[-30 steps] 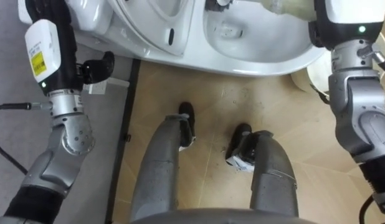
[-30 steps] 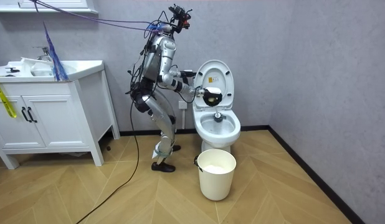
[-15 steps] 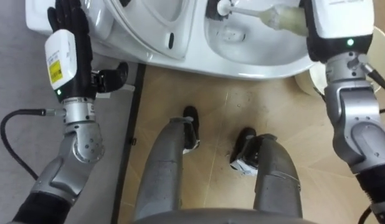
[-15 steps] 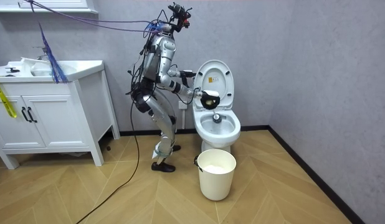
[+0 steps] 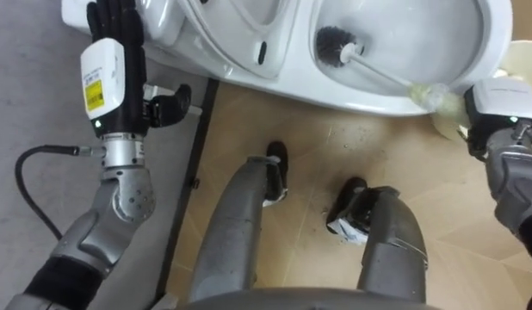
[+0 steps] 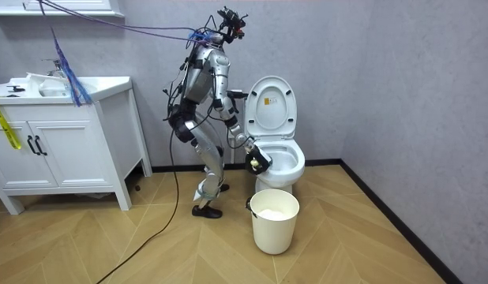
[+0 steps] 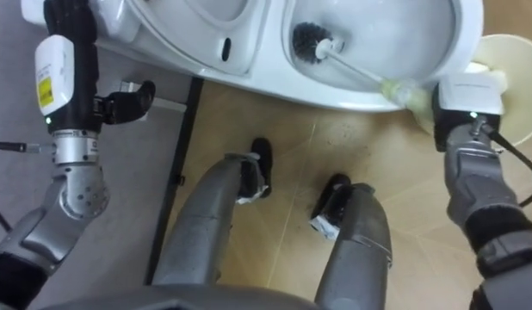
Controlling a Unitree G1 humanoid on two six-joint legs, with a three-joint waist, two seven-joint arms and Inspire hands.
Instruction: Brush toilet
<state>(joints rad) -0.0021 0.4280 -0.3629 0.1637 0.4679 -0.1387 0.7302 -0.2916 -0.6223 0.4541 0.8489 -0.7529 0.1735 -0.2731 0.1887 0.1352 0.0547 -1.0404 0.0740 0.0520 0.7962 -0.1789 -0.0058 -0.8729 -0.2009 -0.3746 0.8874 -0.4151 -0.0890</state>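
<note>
Well, take the left eye view first: your right hand is clasped on the pale grip end of the toilet brush. The brush's dark bristle head lies inside the toilet bowl against its white wall, and the shaft crosses the near rim on its way to the hand. That rim is your likely trouble, I'd judge: if you draw the hand lower or further out, the shaft will lever on the porcelain. That could twist the grip in your hold or flick the wet head over onto the wooden floor. You can't check the grasp closely, since the hand's white back covers the fingers, and the bowl's far side is cut off at the top edge. Your left hand is flat and unclenched over the toilet's white body beside the raised lid, its fingertips cropped away. Whether it actually bears on the surface is unclear; if it is bracing you, a slip on the glaze could upset your lean. In the room view you stand bent at the side of the bowl nearest the vanity. The bucket sits on the floor just beside the toilet's foot, close below the working arm, so a wide stroke could knock it. Both hands are too small there to read. In the right eye view the bucket's rim shows just beyond the right hand, partly hidden behind it, and any water in the bowl is hard to make out.
</note>
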